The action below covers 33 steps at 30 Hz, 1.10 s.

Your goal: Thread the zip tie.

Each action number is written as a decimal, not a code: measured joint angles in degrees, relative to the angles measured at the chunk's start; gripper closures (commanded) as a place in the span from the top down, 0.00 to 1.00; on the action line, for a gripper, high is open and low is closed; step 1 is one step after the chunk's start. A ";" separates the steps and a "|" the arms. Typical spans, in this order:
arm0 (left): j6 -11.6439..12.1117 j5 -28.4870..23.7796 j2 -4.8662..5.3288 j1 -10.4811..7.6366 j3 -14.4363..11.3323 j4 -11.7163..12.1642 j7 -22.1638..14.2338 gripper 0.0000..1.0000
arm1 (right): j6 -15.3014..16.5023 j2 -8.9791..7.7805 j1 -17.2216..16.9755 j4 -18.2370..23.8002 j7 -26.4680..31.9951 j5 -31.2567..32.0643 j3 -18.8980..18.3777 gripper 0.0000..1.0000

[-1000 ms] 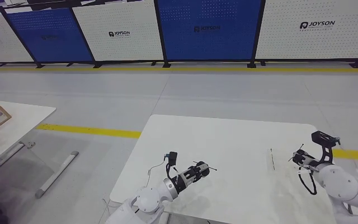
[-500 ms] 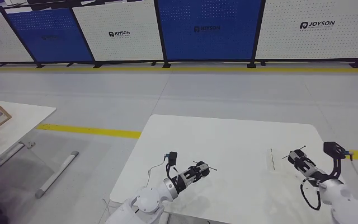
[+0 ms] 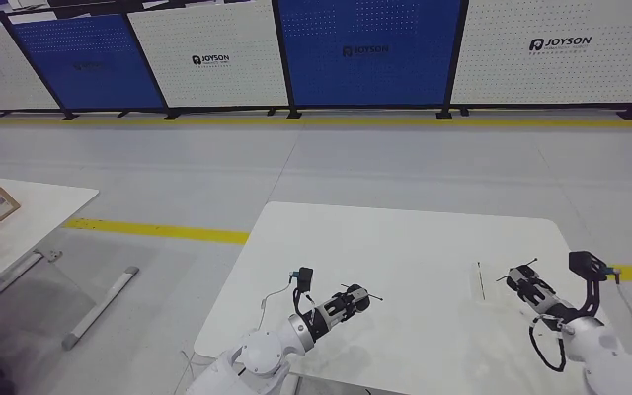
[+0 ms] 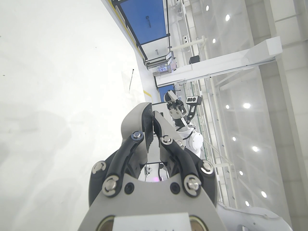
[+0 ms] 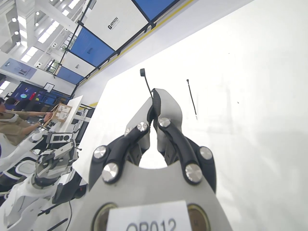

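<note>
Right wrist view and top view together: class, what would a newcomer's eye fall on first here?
First the right gripper, shut on a black zip tie whose head sticks out past its fingertips. Next a second zip tie, lying loose on the white table beside that gripper. Across the table the left gripper is shut too.

White table [image 3: 395, 247], yellow floor line [image 3: 148, 230], blue-white panels [image 3: 370, 69]

White table [image 3: 395, 247] — one black zip tie [image 3: 480, 279] lying flat on it, toward right side
</note>
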State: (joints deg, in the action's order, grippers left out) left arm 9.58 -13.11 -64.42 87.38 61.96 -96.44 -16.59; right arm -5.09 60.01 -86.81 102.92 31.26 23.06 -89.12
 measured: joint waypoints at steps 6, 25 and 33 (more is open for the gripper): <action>0.00 0.00 0.00 0.00 0.00 0.00 0.00 0.00 | 1.13 0.10 -0.18 0.26 0.94 -1.17 0.24 0.00; 0.00 0.00 0.00 0.00 0.00 0.00 0.00 0.00 | 6.36 1.73 -0.50 1.06 -1.41 -13.81 8.89 0.00; 0.00 0.00 0.00 0.00 0.00 0.00 0.00 0.00 | 6.41 1.71 -0.65 1.18 -1.44 -13.78 8.72 0.00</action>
State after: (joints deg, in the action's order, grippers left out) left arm 9.58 -13.11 -64.42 87.38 61.96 -96.44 -16.59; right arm 1.32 61.72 -87.46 104.10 29.82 9.27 -80.40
